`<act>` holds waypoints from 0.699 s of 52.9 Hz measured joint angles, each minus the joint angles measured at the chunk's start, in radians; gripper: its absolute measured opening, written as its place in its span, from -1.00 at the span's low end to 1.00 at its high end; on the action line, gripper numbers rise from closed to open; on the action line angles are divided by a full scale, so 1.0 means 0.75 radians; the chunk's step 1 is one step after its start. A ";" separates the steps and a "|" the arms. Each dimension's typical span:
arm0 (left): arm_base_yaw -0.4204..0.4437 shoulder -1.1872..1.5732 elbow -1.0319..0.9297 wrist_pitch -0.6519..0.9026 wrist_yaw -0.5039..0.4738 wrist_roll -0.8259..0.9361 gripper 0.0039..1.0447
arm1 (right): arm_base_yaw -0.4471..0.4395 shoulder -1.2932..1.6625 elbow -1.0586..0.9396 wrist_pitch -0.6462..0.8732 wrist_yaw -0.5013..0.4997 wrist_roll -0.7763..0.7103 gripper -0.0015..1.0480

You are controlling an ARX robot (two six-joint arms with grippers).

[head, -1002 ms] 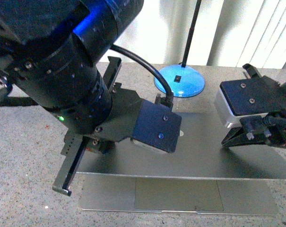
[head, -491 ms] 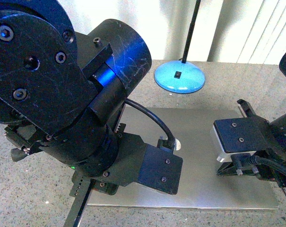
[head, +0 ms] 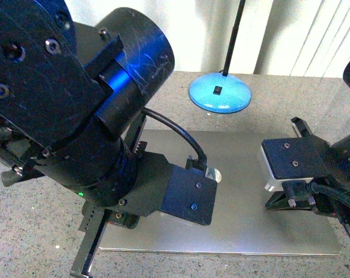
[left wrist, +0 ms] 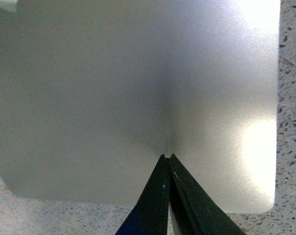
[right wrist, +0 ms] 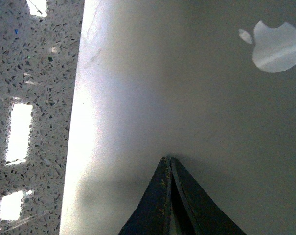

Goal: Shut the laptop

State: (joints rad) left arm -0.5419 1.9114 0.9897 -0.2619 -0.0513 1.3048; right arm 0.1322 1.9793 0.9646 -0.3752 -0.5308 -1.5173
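Observation:
The silver-grey laptop [head: 244, 174] lies flat on the table with its lid down; only the plain lid shows. Its shiny apple logo [right wrist: 272, 45] shows in the right wrist view and partly beside the left arm's cable in the front view [head: 214, 175]. My left gripper [left wrist: 167, 157] is shut, its tips touching the lid [left wrist: 113, 88] near a front corner. My right gripper [right wrist: 168, 158] is shut, its tips touching the lid [right wrist: 187, 98] near the laptop's right edge. In the front view the left arm [head: 76, 116] hides the laptop's left part.
A blue round lamp base [head: 220, 95] with a black stem stands behind the laptop. The table is grey speckled stone [head: 36, 231]. White blinds and a wall close the back. The laptop's front edge lies near the table's near side.
The lid has come down: a second ago the palm rest and trackpad showed, now only the flat lid shows. Both grippers followed it down and now rest on it.

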 joint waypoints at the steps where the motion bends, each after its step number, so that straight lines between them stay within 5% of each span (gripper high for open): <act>1: 0.003 -0.005 0.000 0.002 0.000 0.000 -0.94 | -0.001 -0.007 0.004 0.000 -0.006 0.007 -0.94; 14: 0.064 -0.142 0.010 0.190 0.123 -0.044 -0.94 | -0.004 -0.146 0.032 0.163 -0.127 0.140 -0.94; 24: 0.161 -0.325 -0.001 0.424 0.254 -0.205 -0.94 | -0.003 -0.328 -0.001 0.559 -0.166 0.393 -0.94; 37: 0.443 -0.612 -0.125 0.668 0.355 -0.589 -0.94 | -0.005 -0.571 -0.127 1.153 0.081 0.874 -0.94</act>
State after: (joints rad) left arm -0.2096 1.4525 0.8959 0.2394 0.2150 0.8631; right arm 0.1287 1.5513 0.8696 0.4896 -0.4698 -0.8619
